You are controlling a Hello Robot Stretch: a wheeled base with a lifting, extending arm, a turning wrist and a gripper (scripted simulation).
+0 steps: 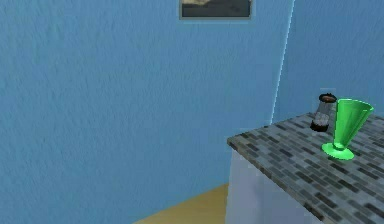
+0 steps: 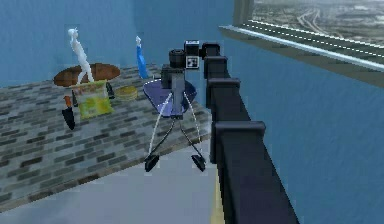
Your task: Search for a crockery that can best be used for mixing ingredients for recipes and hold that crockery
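Note:
In the arm side view a dark blue bowl-shaped thing [image 2: 165, 95] shows above the grey tiled countertop [image 2: 60, 150], behind the body and the tops of the two thin fingers [image 2: 152, 160] of my gripper [image 2: 175, 163]. The gripper's dark body hangs left of the two white marked squares at the end of the dark arm bar [image 2: 235, 140]. I cannot tell whether the gripper holds the blue thing or whether it rests on the counter. Farther out on the counter lies a flat brown dish [image 2: 85, 75].
A white figure [image 2: 78, 48], a blue bottle [image 2: 140, 55] and a yellow-green item [image 2: 97, 103] stand on the counter. A window [image 2: 310, 25] runs along the upper right. In the forward view a green goblet [image 1: 348, 128] and a dark shaker [image 1: 322, 112] stand on a counter corner [image 1: 280, 155] before blue walls.

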